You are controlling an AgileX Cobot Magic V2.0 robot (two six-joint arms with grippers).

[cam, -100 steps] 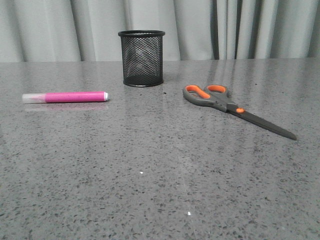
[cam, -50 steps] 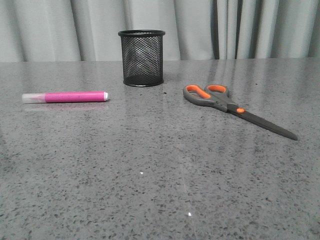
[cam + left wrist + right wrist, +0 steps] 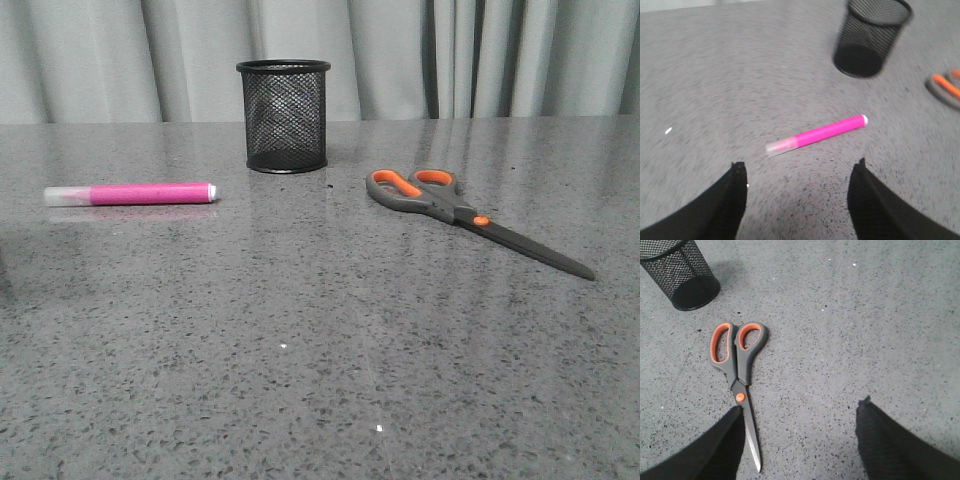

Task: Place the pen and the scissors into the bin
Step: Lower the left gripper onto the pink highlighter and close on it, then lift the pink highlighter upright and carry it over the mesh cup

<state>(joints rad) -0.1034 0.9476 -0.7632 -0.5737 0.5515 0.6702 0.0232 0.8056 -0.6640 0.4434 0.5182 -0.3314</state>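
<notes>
The pink pen [image 3: 130,194] lies flat at the left of the table, clear cap to the left; it also shows in the left wrist view [image 3: 817,135]. The black mesh bin [image 3: 284,115] stands upright at the back centre. The scissors [image 3: 455,209] lie closed at the right, handles toward the bin, blades pointing to the near right. My left gripper [image 3: 798,167] is open and empty above the table, short of the pen. My right gripper [image 3: 801,407] is open and empty, its one finger over the scissors' blades [image 3: 751,435]. Neither gripper shows in the front view.
The grey speckled table [image 3: 320,340] runs back to a pale curtain [image 3: 450,60]. The bin also shows in the left wrist view [image 3: 870,37] and in the right wrist view [image 3: 680,275]. The scissors' handles show at the left wrist view's edge [image 3: 945,87].
In the front view the pen, bin and scissors have stayed in place. A faint shadow has appeared at the table's left edge.
</notes>
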